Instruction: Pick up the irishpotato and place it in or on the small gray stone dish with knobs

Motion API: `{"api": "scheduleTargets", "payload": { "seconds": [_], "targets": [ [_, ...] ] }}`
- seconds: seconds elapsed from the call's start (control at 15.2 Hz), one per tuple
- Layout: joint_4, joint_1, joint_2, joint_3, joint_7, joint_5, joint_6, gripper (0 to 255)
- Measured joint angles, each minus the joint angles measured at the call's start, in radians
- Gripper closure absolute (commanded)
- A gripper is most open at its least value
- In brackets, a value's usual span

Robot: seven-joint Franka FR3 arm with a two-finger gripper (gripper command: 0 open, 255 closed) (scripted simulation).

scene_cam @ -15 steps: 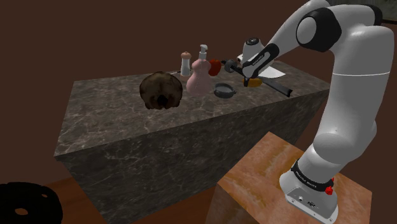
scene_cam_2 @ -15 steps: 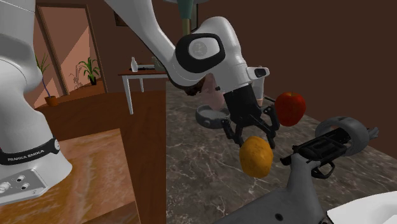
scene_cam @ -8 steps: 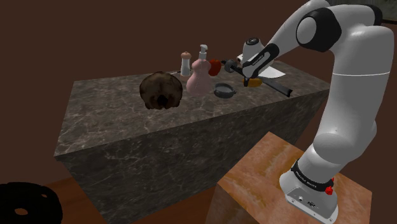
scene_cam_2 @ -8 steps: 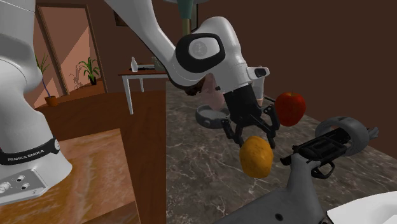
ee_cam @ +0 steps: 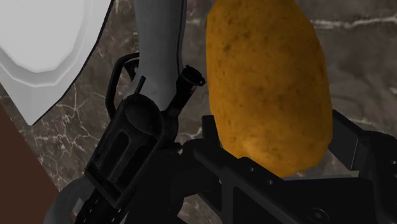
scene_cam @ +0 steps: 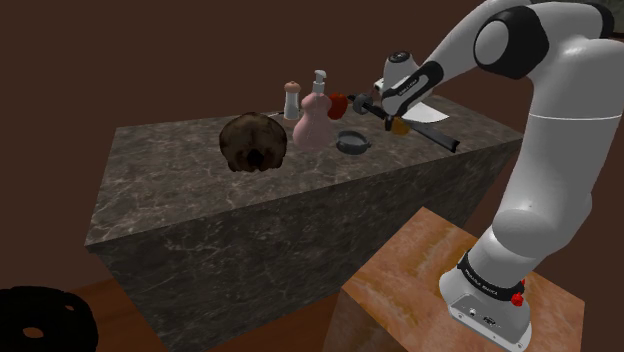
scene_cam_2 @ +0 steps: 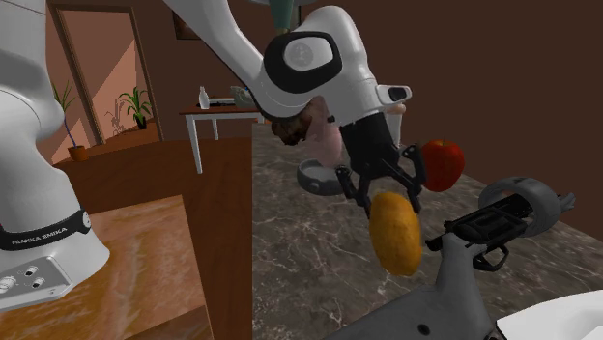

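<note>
**Potato gripped by the tool over the marble tabletop**

In the second exterior view the black tool (scene_cam_2: 389, 198) sits right of centre. Its two fingers are closed on the upper end of an orange-brown potato (scene_cam_2: 397, 237). The potato hangs lengthwise beneath them over the dark marble tabletop (scene_cam_2: 300, 266).

Up and to the left, partly behind the white arm (scene_cam_2: 319, 68), lies the small grey round dish (scene_cam_2: 316, 178), apart from the potato. A red apple (scene_cam_2: 441, 164) stands to the right of the tool. A grey-and-black pistol-shaped object (scene_cam_2: 488, 230) lies at the lower right, close to the potato.

In the shoulder view the potato shows right of centre in the upper half. The dish (scene_cam: 351, 142) is just down and left of it, and a pink bottle (scene_cam: 312, 125) stands beside the dish. A brown lumpy object (scene_cam: 253, 143) rests further left.

In the wrist view the potato stands tall between the black fingers (ee_cam: 372, 159).
</note>
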Motion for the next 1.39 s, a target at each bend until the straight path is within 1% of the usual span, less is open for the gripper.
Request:
{"api": "scheduleTargets", "payload": {
  "seconds": [1.12, 1.39],
  "targets": [
    [0.076, 0.007, -0.125, 0.014, -0.090, 0.038, -0.189, 255],
    [0.052, 0.059, -0.165, 0.031, -0.011, -0.002, -0.232, 255]
  ]
}}
